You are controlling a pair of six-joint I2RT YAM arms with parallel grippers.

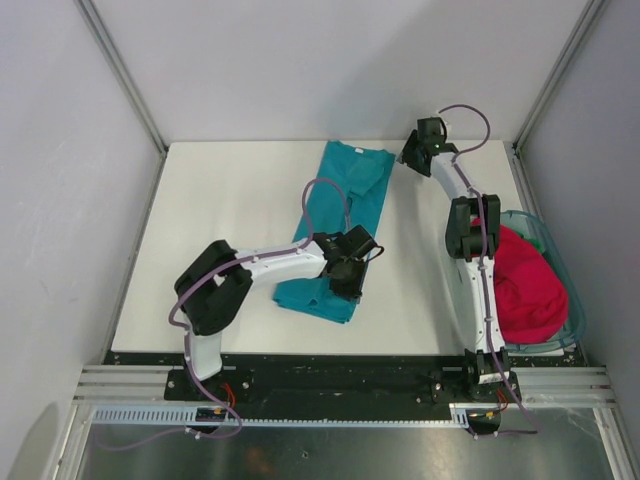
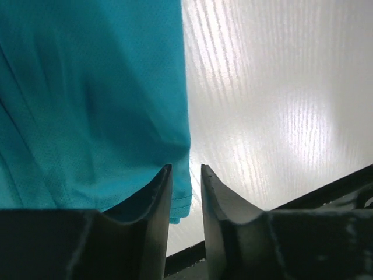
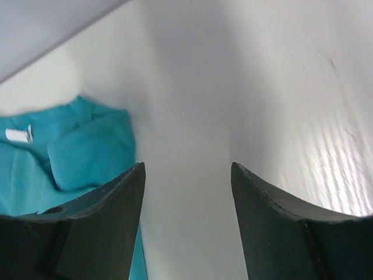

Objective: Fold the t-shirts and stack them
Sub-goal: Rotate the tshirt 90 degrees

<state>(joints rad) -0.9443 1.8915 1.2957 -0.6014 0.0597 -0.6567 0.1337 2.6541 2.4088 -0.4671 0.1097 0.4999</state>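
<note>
A teal-blue t-shirt (image 1: 345, 195) lies folded lengthwise in a long strip on the white table (image 1: 230, 210), collar at the far end. My left gripper (image 1: 362, 255) is low over the shirt's near right edge. In the left wrist view its jaws (image 2: 185, 168) stand a narrow gap apart, with the shirt's hem corner (image 2: 87, 99) just inside the gap. My right gripper (image 1: 415, 150) is part open and empty beside the shirt's far right corner; its wrist view (image 3: 187, 166) shows the folded sleeve (image 3: 87, 151) to the left. A magenta-red t-shirt (image 1: 525, 285) lies bunched in the basket.
A translucent teal plastic basket (image 1: 562, 262) stands at the table's right edge beside the right arm. Grey walls close in the table at the back and sides. A black rail (image 2: 326, 192) runs along the near edge.
</note>
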